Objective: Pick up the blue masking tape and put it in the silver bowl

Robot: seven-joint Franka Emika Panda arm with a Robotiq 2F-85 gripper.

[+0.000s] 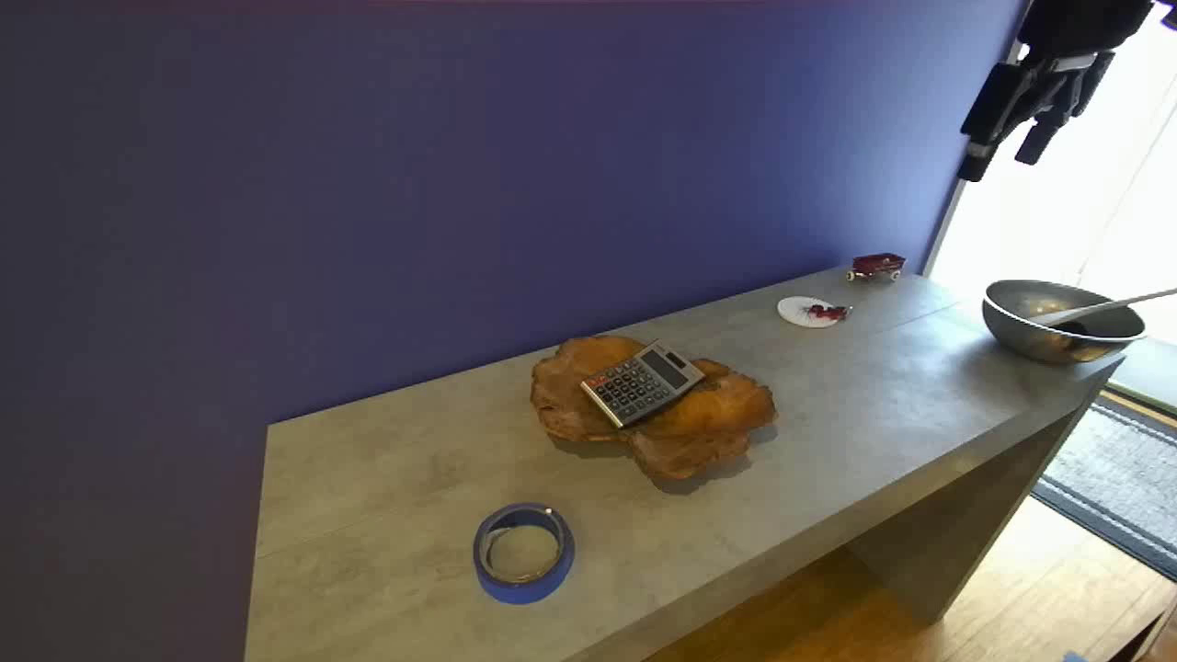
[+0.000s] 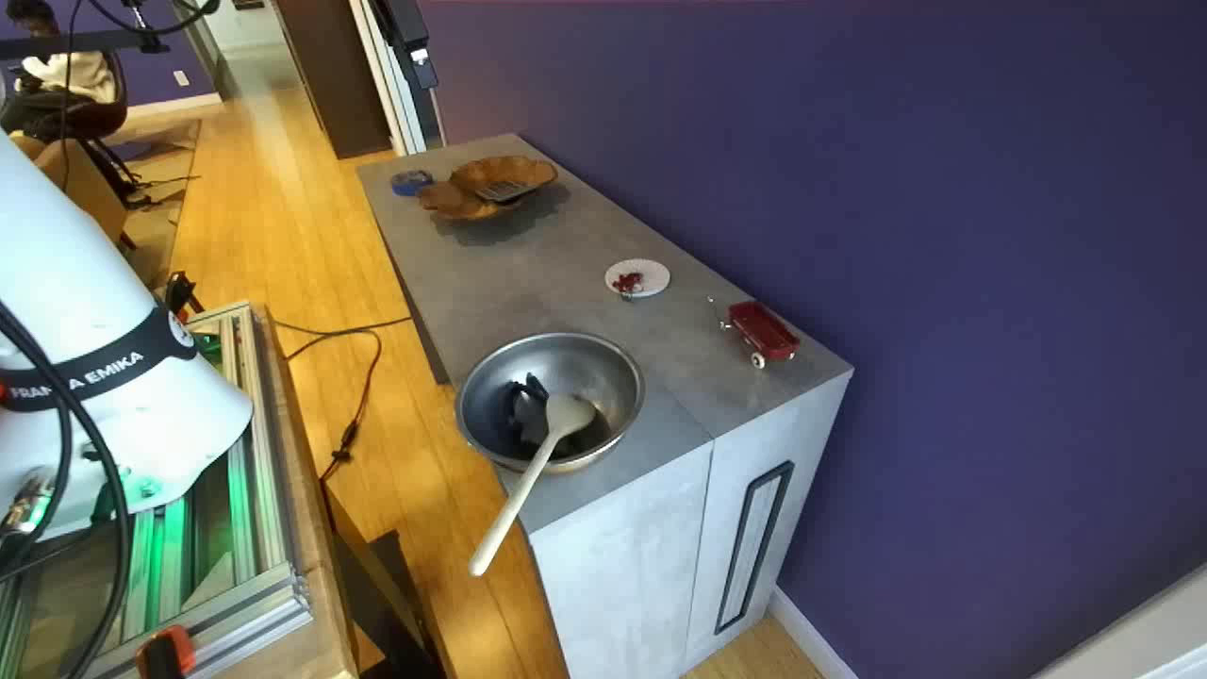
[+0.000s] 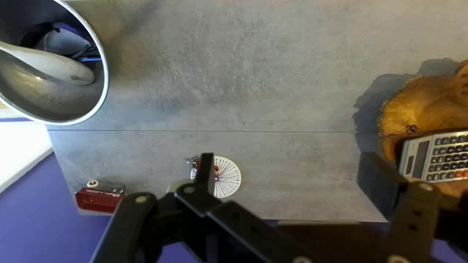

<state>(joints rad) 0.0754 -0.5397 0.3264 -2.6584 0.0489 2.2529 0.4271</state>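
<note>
The blue masking tape (image 1: 524,591) lies flat on the grey table in front of the wooden slab. It also shows behind the bowl, at the table's far end, in an exterior view (image 2: 411,184); it is out of the wrist view. The silver bowl (image 1: 1039,346) stands at the opposite end of the table, in both exterior views (image 2: 615,377) and at the upper left of the wrist view (image 3: 55,106). It holds a pale spoon and dark items. My gripper (image 1: 1004,161) hangs high above the table, open and empty. Its spread fingers show in the wrist view (image 3: 289,175).
A brown wooden slab (image 1: 588,405) with a grey calculator (image 1: 644,382) lies mid-table. A white disc (image 2: 651,276) with a small red item and a red toy wagon (image 2: 762,330) stand near the purple wall. The spoon (image 2: 514,505) handle sticks out over the bowl's rim.
</note>
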